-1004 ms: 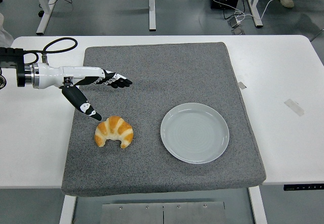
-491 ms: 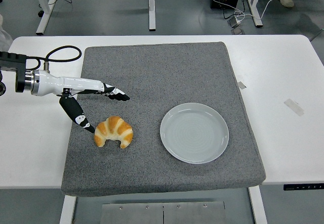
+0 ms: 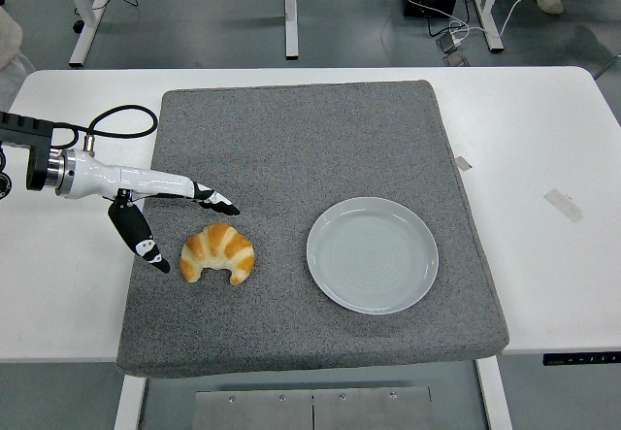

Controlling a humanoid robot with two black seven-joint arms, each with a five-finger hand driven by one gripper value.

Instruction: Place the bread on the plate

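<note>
Left hand (image 3: 175, 221) reaches in from the left edge over the grey mat (image 3: 320, 139), spread wide and holding nothing: its fingers (image 3: 209, 198) point right along the far side of the bread (image 3: 217, 252), while the thumb (image 3: 141, 244) hangs down toward the near left. The bread, a croissant, lies on the mat just to the right and a little nearer than the palm, so it sits in the mouth of the open hand without being touched, as far as can be seen. Its long axis runs roughly left to right, with the two tips curling toward the near edge and the arched back facing the fingers.

That is the relation that matters: the bread is to the right of the hand, the fingers already past its far side and the thumb off its left end. A close across the short width should catch it.

The plate (image 3: 373, 253) is empty, well to the right of the bread on the same mat, so the carry would go rightward. No right hand shows, and the left is clearly the nearer one for this on the white table (image 3: 543, 139).
</note>
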